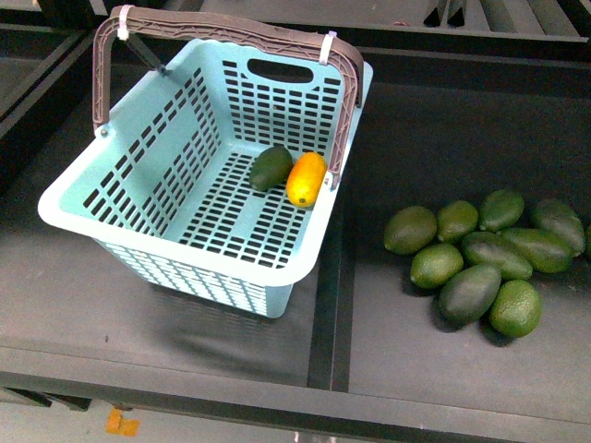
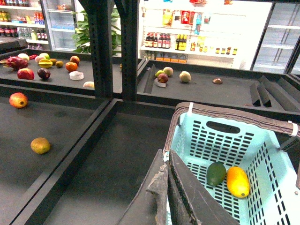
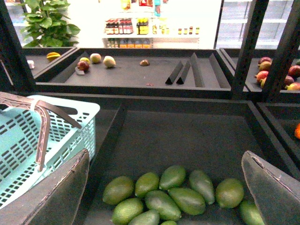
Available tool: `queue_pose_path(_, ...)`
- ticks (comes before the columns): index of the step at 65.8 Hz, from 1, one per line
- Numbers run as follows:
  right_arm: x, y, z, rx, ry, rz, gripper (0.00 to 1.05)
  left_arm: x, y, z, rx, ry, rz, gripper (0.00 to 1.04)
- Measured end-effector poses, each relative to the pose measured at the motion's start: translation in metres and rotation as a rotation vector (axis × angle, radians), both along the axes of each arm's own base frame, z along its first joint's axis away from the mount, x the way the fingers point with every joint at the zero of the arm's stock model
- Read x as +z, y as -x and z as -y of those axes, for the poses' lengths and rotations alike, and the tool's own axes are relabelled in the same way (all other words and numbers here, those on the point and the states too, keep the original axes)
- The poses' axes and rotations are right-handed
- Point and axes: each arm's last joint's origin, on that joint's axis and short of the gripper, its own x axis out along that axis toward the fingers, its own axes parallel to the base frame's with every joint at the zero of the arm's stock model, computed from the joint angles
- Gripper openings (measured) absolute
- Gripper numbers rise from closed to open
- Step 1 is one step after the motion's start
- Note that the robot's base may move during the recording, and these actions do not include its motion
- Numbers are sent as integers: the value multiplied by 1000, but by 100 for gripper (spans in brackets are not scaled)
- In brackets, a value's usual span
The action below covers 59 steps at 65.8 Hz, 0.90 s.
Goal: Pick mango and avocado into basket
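Aqua slotted basket (image 1: 138,175) (brown handle); yellow-orange mango (image 1: 306,179); seemingly dark-green avocado (image 1: 271,167).

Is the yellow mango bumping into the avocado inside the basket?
Touching. In the front view the mango lies against the avocado on the basket floor, with no gap between them.

Black display trays (image 3: 187,136) are divided by raised rims and dark steel uprights (image 2: 112,47). Behind the uprights, brightly lit bottle shelves (image 2: 187,44) and a leafy plant (image 3: 47,21) are seen.
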Motion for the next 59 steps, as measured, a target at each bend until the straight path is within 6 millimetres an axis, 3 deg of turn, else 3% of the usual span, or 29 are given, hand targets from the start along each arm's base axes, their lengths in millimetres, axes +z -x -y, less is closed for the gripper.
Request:
queue_pose_path(33,0,0,0,0,0,0,96,0,0,0,0,0,0,4)
queue_pose_path(43,0,0,0,0,0,0,96,0,0,0,0,0,0,39)
queue_pose_path(44,0,0,0,0,0,0,96,0,0,0,0,0,0,78)
queue_pose_path(50,0,0,0,0,0,0,96,0,0,0,0,0,0,97)
queue_pose_path(59,0,0,0,0,0,0,96,0,0,0,0,-1,0,96)
